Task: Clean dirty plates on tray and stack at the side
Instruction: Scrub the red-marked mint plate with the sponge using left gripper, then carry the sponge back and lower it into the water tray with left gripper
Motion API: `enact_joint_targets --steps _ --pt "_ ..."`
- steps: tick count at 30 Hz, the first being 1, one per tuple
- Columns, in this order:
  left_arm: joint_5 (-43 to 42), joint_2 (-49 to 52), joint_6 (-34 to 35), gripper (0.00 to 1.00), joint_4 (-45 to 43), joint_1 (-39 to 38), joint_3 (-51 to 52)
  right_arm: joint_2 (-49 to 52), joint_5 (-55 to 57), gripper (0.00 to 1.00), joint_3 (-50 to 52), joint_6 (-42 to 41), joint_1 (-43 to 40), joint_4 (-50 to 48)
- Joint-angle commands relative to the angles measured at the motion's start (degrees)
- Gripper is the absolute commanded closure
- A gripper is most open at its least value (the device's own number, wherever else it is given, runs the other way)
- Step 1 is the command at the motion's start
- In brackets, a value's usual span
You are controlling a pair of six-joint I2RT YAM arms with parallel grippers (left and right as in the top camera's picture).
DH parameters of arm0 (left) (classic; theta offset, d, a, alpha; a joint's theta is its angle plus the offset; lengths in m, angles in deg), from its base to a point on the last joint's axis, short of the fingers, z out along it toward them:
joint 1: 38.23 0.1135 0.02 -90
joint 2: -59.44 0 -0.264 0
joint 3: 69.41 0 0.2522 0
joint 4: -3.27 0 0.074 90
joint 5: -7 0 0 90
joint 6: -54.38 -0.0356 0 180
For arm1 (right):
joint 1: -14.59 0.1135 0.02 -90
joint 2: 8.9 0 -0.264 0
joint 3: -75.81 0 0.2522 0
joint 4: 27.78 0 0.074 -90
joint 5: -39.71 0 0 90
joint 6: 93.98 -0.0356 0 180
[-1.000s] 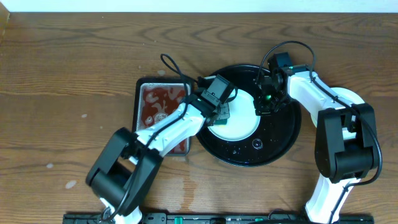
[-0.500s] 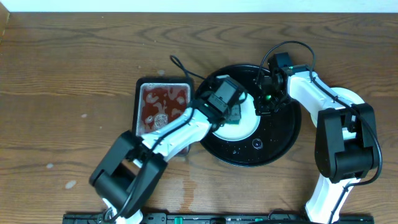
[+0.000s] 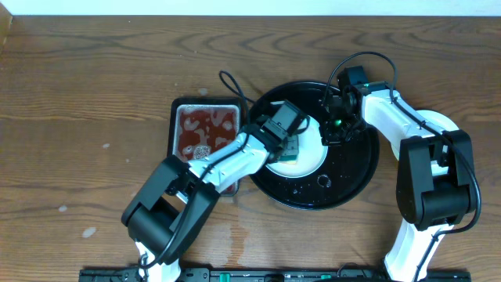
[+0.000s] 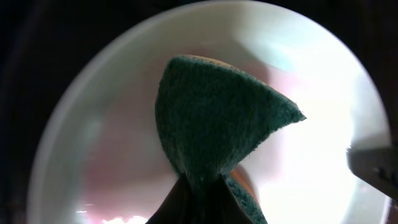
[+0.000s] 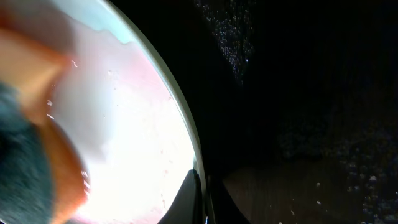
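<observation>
Sweeping in from the left edge of the plate [image 3: 315, 150] over the last second, the left gripper [image 3: 287, 142] now sits over the plate's left-centre. Its elbow has swung closer to the pan [image 3: 205, 129] of reddish liquid. That looks like one stroke of a scrub: a pink film still shows across the white surface in both wrist views, so I judge the cleaning to be under way and not yet finished. No stacking has begun. The jaws are pinched tight on a folded green sponge [image 4: 211, 118], whose free flap fans out over the plate. The left arm reaches diagonally from the near-left corner of the table, with its wrist tipped down onto the plate. The right gripper [image 3: 335, 133] has not shifted. It comes in from the far right with its jaws closed narrowly on the plate's right rim, steadying it. The plate lies inside the black tray [image 3: 356, 176], left of the tray's centre. Only this one plate shows on the tray, and I cannot tell whether others lie beneath it.
</observation>
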Motion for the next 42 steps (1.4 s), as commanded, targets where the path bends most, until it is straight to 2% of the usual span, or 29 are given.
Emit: enact_joint_targets --steps 1,6,12,19,22,31,42 --pt "2.8 -0.39 -2.8 0.92 2.38 3.56 0.87 0.17 2.12 0.99 0.85 1.11 -0.11 0.59" --pt "1.16 -5.51 -7.72 0.93 3.45 4.24 0.87 0.17 2.12 0.99 0.85 1.11 -0.11 0.57" --pt "1.2 -13.6 -12.98 0.93 10.25 5.4 0.87 0.17 2.12 0.99 0.85 1.11 -0.13 0.59" --pt "1.68 -20.68 -18.14 0.92 18.45 11.76 0.87 0.17 2.12 0.99 0.85 1.11 -0.11 0.59" --pt "1.86 -20.87 -20.85 0.92 20.92 14.91 0.9 0.17 2.12 0.99 0.85 1.11 -0.11 0.59" --pt "2.08 -19.28 -21.05 0.93 20.83 21.75 5.31 0.17 2.12 0.98 0.85 1.11 -0.11 0.61" --pt "2.05 -12.11 -21.24 0.92 16.79 22.95 7.58 0.17 2.12 0.99 0.85 1.11 -0.11 0.63"
